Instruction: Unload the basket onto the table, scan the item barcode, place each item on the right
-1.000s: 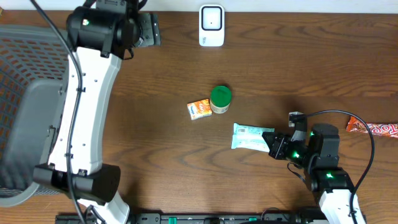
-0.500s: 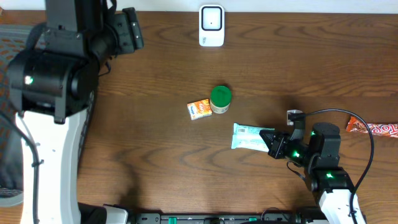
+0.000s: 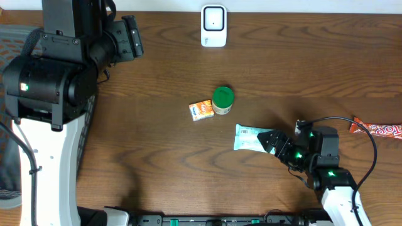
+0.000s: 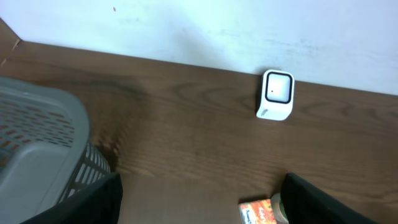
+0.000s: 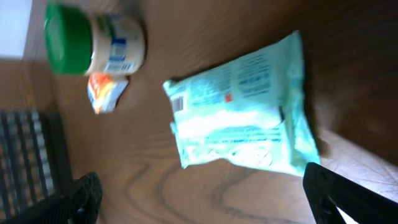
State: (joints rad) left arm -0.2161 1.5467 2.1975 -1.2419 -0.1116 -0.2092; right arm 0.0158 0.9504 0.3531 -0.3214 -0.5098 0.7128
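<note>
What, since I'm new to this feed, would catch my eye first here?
The pale teal packet lies mid-table, with the right pincer open at its end. Beyond it a green-lidded jar stands beside a small orange box, and a white scanner sits at the far edge.

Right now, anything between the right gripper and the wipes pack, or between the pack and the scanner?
Nothing between the open right gripper and the wipes pack. Toward the scanner, the green-lidded jar and orange packet lie just beside the straight path; a lifted carry should clear them.
</note>
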